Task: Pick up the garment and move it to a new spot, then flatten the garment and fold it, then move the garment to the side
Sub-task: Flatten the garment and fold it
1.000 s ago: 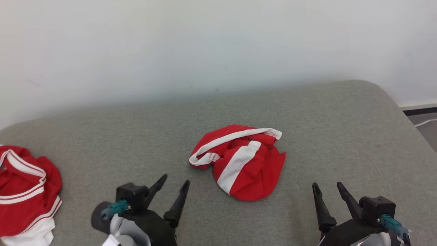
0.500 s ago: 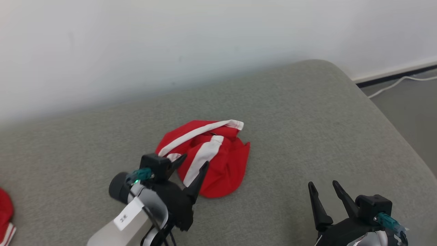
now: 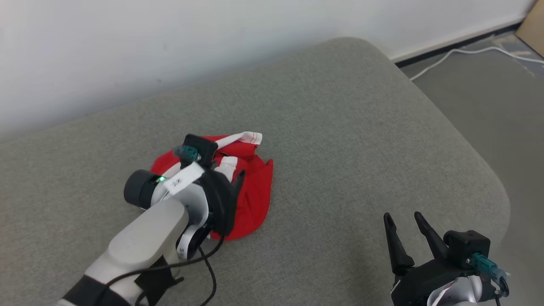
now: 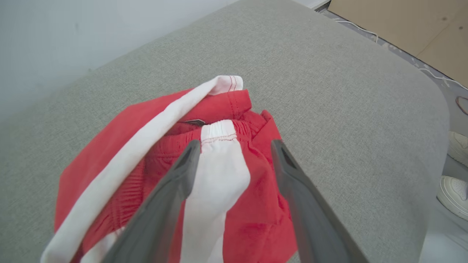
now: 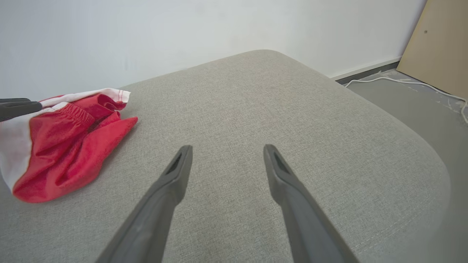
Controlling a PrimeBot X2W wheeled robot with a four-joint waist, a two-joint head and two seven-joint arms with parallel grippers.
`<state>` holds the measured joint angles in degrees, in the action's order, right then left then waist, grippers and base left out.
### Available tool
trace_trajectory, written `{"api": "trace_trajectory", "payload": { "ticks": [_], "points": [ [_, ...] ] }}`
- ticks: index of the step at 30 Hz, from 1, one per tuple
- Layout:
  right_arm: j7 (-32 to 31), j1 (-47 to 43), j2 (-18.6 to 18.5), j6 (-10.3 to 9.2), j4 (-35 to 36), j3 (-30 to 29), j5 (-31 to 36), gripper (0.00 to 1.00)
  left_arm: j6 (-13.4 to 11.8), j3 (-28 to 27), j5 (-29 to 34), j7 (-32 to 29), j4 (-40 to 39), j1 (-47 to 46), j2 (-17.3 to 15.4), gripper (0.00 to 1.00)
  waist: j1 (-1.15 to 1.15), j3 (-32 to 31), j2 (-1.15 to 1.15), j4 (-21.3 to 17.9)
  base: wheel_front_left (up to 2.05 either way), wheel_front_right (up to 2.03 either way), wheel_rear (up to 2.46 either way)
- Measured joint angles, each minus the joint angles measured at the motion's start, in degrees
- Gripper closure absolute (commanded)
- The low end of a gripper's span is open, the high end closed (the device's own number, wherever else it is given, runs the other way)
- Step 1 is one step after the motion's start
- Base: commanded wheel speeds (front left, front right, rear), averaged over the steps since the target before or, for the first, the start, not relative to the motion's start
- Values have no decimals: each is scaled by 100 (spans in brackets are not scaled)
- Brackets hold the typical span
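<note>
The red shorts [image 3: 255, 191] lie crumpled in a heap on a grey upholstered seat [image 3: 340, 127], and they cover only a small part of its fabric top. White stripes run across the red cloth, and a gathered elastic waistband shows at the far side of the heap

The left hand [image 4: 236, 146] hangs right over the shorts, its pale forearm [image 3: 144, 238] reaching in from the near side of them. Its two dark fingers [image 4: 172, 197] stand wide apart with nothing between them but air. In the left wrist view they straddle a broad white stripe [image 4: 219, 175] of the shorts just below the waistband. Whether the tips touch the cloth I cannot tell

The right hand [image 3: 402, 216] is well apart from the shorts, off to their right and nearer the robot, above bare grey fabric. Its fingers [image 5: 164, 197] are also spread apart and hold nothing. In the right wrist view the shorts [image 5: 65, 153] sit far to the left of that hand

Behind the shorts a white wall [image 3: 170, 34] rises from the back of the seat. Far to the right of the shorts, past the seat's rounded corner, a white cable [image 3: 467, 51] trails over grey floor [image 3: 488, 106], a tan board [image 5: 431, 47] leans by the wall, and two pale shoes [image 4: 455, 195] rest on the floor
</note>
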<state>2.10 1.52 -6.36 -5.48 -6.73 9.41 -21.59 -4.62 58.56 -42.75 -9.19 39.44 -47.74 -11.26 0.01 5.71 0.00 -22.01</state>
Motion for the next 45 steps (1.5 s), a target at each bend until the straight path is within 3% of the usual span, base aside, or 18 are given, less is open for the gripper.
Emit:
{"api": "trace_trajectory", "payload": {
  "ticks": [9, 15, 16, 17, 18, 27, 38, 41, 45],
  "points": [
    [49, 49, 96, -12, -31, 13, -8, 0, -145, 8, 153, -617, 595, -334, 147, 0, 0, 329, 0, -157, 0, 0, 0],
    [92, 210, 119, -13, -85, 52, -10, 0, -144, 1, 164, -692, 683, -478, 237, 0, 0, 417, 0, -101, 0, 0, 0],
    [92, 252, 124, -13, -92, 57, -10, 0, -144, -1, 164, -693, 705, -478, 242, 8, 0, 423, 0, -94, 0, 0, 0],
    [93, 267, 135, -13, -103, 76, -11, 0, -142, 2, 164, -703, 744, -482, 266, 84, 1, 431, 0, -86, 0, 0, 0],
    [93, 266, 138, -13, -123, 88, -13, 0, -140, 4, 164, -703, 756, -495, 283, 100, 0, 434, 0, -83, 0, 0, 0],
    [148, 285, 161, -13, -263, 99, -58, 0, 129, -300, 100, -24, 552, -918, 505, 100, 0, 415, 0, -77, 0, 0, 0],
    [212, 372, 186, -13, -428, 130, -103, 0, 412, -1477, -603, 1462, -93, -1862, 907, 100, -1, 268, 0, -56, 0, 0, 0],
    [248, 363, 185, -13, -433, 94, -103, 0, 334, -1761, -846, 1780, -147, -1923, 950, 100, -1, 223, 0, -14, 0, 0, 0],
    [300, 339, 182, -14, -435, 32, -148, 0, 31, -1884, -865, 1980, 323, -1621, 909, 100, -1, 179, 0, 79, 0, 0, 0]
  ]
}}
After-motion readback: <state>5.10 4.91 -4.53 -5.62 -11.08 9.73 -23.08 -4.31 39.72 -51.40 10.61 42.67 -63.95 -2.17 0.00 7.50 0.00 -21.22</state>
